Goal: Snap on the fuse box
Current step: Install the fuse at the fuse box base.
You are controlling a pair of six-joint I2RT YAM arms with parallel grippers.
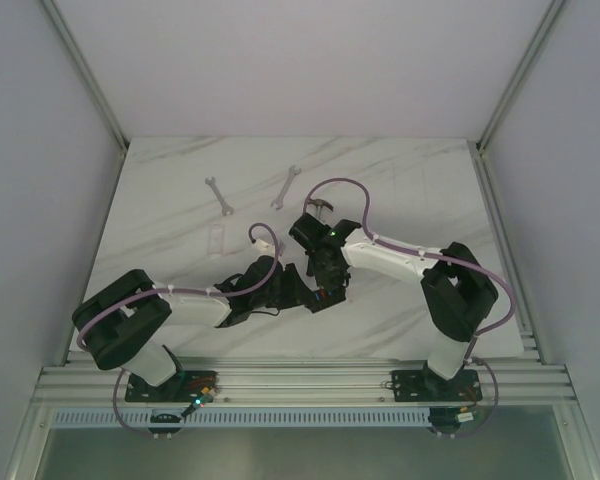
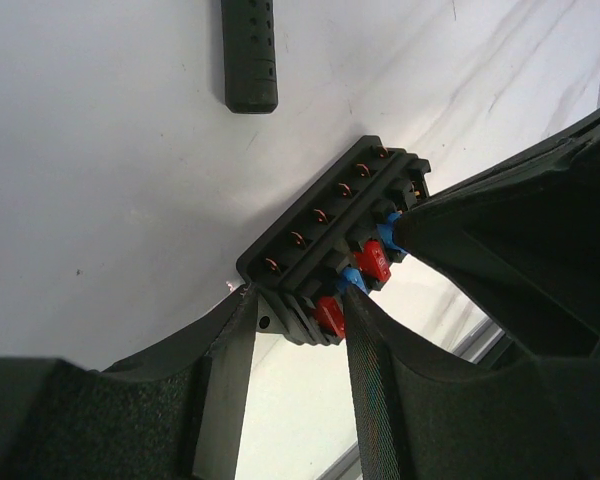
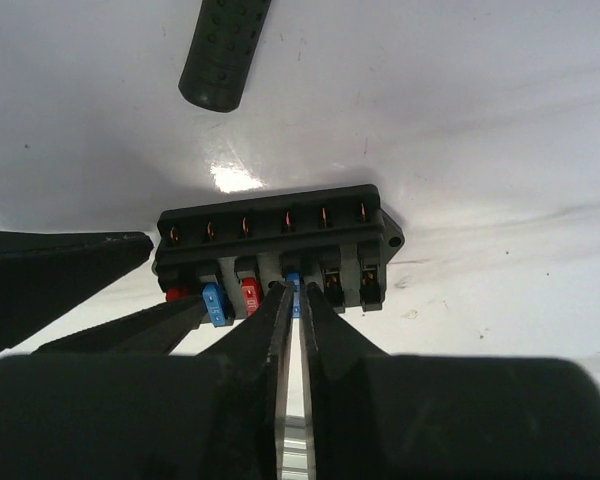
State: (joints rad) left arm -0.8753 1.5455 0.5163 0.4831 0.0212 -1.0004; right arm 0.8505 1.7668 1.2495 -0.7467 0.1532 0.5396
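The fuse box (image 3: pixel 280 235) is a small black block lying on the white table, with red and blue fuses along its near row. My right gripper (image 3: pixel 297 296) is shut on a blue fuse (image 3: pixel 293 283) that sits in a slot near the row's middle. My left gripper (image 2: pixel 298 312) is shut on one end of the fuse box (image 2: pixel 325 225), one finger on each side. In the top view both grippers meet over the fuse box (image 1: pixel 323 295) in the near middle of the table, the left gripper (image 1: pixel 298 296) to the left of the right gripper (image 1: pixel 329 283).
A black hammer handle (image 3: pixel 223 50) lies just beyond the box, seen also as the hammer handle (image 2: pixel 248 55). Two wrenches (image 1: pixel 218 195) (image 1: pixel 287 187) lie farther back. A small clear part (image 1: pixel 217 240) rests to the left. The table's metal front rail (image 1: pixel 300 385) is close behind the arms.
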